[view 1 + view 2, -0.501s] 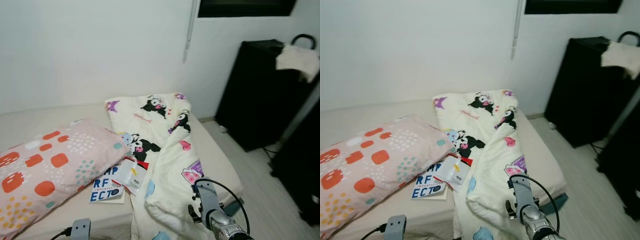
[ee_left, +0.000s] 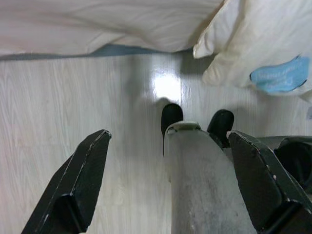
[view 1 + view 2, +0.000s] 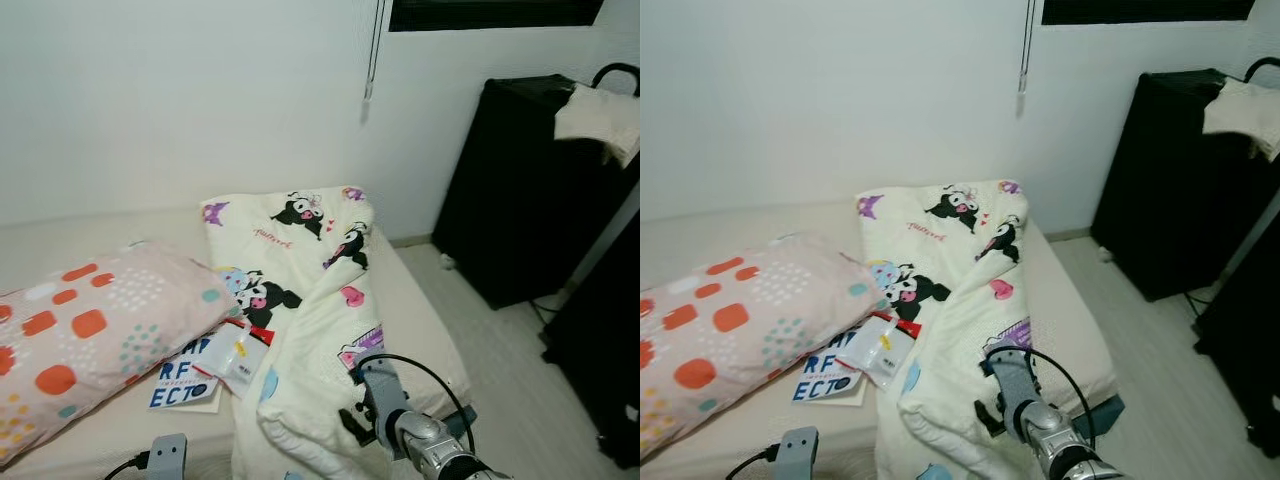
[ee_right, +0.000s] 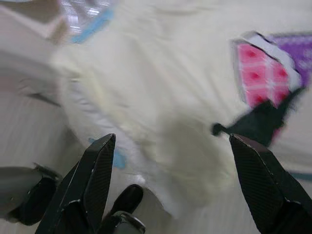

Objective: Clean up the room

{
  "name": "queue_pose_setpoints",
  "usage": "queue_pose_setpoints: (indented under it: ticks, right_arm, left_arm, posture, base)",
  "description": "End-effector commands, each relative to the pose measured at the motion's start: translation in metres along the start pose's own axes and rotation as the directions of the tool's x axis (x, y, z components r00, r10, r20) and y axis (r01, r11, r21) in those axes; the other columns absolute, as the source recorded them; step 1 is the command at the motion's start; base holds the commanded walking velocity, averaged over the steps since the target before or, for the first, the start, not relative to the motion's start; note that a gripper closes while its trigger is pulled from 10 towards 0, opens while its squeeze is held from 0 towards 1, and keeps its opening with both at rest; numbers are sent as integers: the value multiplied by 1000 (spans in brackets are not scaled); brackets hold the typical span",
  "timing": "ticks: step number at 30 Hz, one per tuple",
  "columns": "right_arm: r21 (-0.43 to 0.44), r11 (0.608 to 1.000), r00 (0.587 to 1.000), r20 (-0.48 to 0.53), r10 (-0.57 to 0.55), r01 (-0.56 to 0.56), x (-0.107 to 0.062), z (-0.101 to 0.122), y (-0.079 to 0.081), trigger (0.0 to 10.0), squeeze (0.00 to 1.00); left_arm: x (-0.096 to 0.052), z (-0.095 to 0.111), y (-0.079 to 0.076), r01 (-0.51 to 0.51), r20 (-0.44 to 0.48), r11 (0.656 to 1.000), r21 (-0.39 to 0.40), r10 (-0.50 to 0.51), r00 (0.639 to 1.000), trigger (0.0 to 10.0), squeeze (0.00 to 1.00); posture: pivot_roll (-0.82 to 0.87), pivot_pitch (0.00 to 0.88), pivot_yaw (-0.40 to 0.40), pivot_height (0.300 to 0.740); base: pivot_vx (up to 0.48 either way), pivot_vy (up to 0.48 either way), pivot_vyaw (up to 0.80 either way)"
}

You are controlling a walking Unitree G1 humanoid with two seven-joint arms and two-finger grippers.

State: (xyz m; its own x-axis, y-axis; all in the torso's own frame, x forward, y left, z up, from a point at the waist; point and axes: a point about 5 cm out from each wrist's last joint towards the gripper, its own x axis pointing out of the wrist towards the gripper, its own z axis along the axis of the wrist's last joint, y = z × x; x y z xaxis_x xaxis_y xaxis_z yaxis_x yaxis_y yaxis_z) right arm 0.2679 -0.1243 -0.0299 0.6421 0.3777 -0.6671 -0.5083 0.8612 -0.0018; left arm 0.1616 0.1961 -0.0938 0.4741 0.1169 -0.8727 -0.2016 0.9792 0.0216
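Fingers (image 4: 95,175) spread wide above blanket (image 4: 161,87).

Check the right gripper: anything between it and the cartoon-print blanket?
Nothing visible. In the right wrist view the right gripper is open, with the blanket directly ahead of its fingers and only open space between them. In the left eye view that arm is raised over the blanket's front edge, where it hangs off the bed.
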Motion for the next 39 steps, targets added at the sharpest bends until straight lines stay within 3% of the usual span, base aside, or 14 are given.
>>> queue_pose_setpoints:
  ticks: [1, 10, 16, 21, 27, 39]
  right_arm:
    - [2, 1000, 999, 37, 31, -31, 2, 8, 3, 10000, 0]
    - [-24, 999, 998, 42, 45, -44, 1, 12, 1, 10000, 0]
    - [-64, 998, 1000, 27, -1, 2, 0, 11, -7, 10000, 0]
    - [-48, 999, 999, 45, 3, -1, -1, 16, -10, 10000, 0]
    - [-55, 998, 998, 47, -32, 34, -1, 18, -13, 10000, 0]
    - [-39, 994, 994, 52, -101, 103, -2, 23, -21, 10000, 0]
  left_arm:
    - [0, -1, 5, -5, -11, 1000, 18, 6, 1000, 10000, 0]
    - [0, -4, 4, -17, -18, 1000, 12, 18, 1000, 10000, 0]
    - [-1, -5, 3, -16, -21, 1000, 14, 16, 1000, 10000, 0]
    - [0, -3, 2, -4, -16, 1000, 18, 4, 1000, 10000, 0]
    - [0, 0, 1, 2, -17, 999, 32, -1, 1000, 10000, 0]
    - [0, -3, 3, -1, -19, 1000, 23, 1, 1000, 10000, 0]
  posture:
    - [-17, 0, -39, 737]
    - [-21, 0, -42, 737]
    - [-23, 0, -41, 737]
    - [-23, 0, -41, 737]
    - [-22, 0, -40, 737]
    - [-17, 0, -36, 737]
  base:
    - [0, -469, 794]
    - [0, -105, 781]
    - [0, 0, 0]
    - [0, 0, 0]
    - [0, -472, 0]
    - [0, 0, 0]
